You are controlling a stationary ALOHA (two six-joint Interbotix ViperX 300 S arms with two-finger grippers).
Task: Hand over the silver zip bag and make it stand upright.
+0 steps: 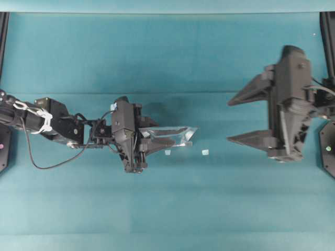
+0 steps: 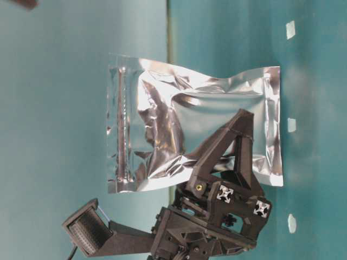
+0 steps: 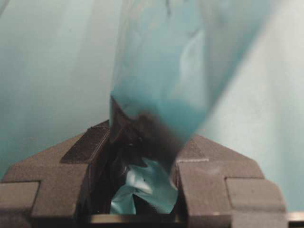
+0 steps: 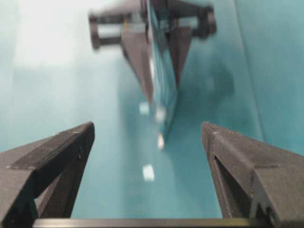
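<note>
Your left tool (image 1: 157, 141) pinches the silver zip bag (image 2: 179, 124) on edge above the teal counter (image 1: 167, 57); your right tool (image 1: 238, 119) faces it, spread wide, well apart

A teal counter (image 1: 167, 209) fills the overhead view, its matte surface evenly lit, with soft dark shadows near the middle. A faint horizontal seam runs across it about a third of the way down, and a paler teal band lies along the top edge. Dark vertical frame rails (image 1: 3, 31) stand at the upper left and right edges, and small white scraps (image 1: 205, 152) lie near the centre.
</note>
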